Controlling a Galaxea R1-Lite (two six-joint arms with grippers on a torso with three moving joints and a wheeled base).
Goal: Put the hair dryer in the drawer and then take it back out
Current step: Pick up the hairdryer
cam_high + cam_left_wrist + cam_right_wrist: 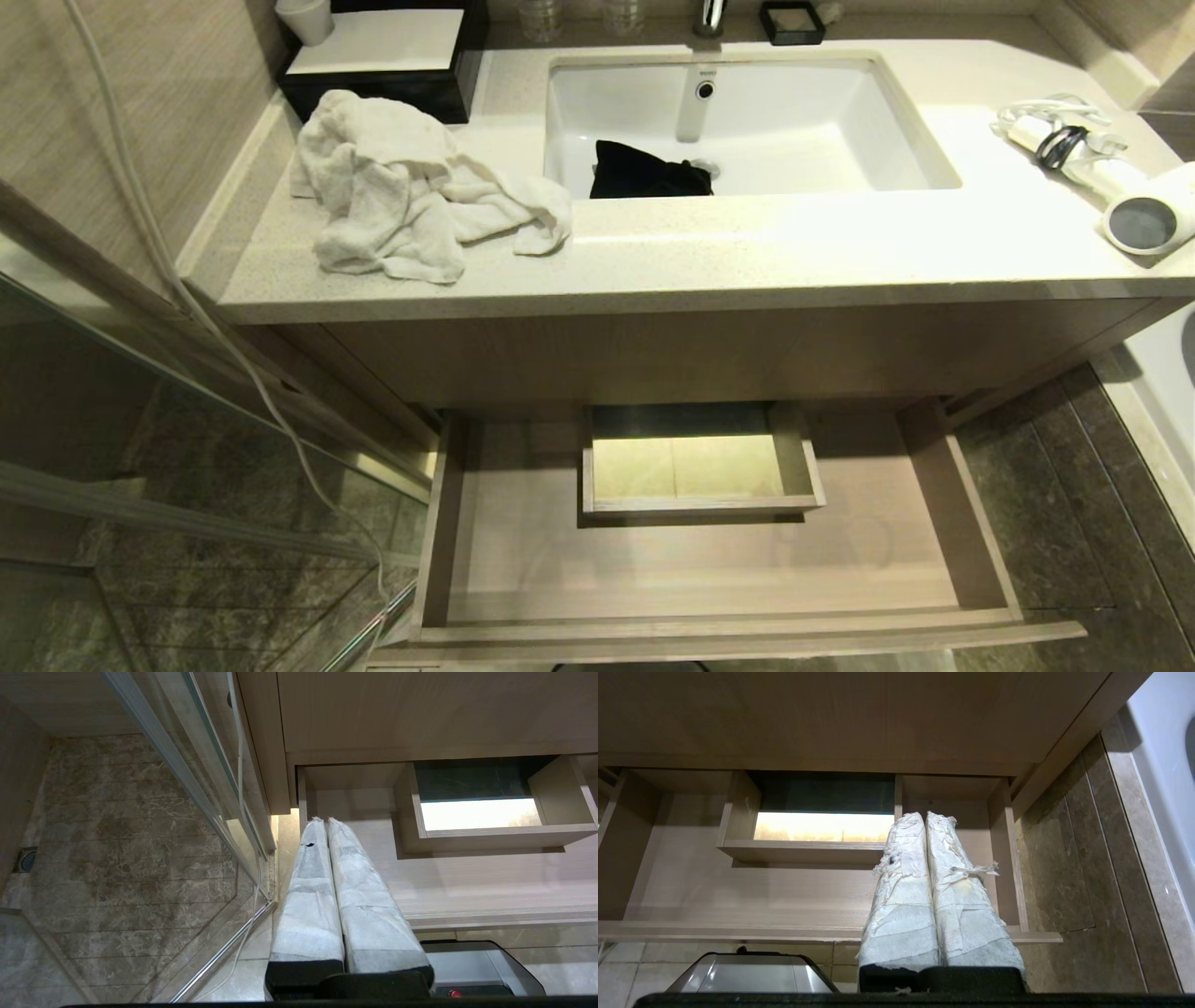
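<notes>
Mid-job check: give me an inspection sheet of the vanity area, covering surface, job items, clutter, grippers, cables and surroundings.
Surface: pale stone countertop with inset sink.
Job's things: hair dryer lies on the countertop at the right edge; drawer is pulled open, nothing in it.
Clutter: crumpled white towel left of the sink; dark cloth in the sink; black tissue box at the back.
Grippers: left gripper shut, empty; right gripper shut, empty; both low before the drawer.
Cables: dryer cord bundled; white hose hangs at left.
Surroundings: glass partition, marble floor.
</notes>
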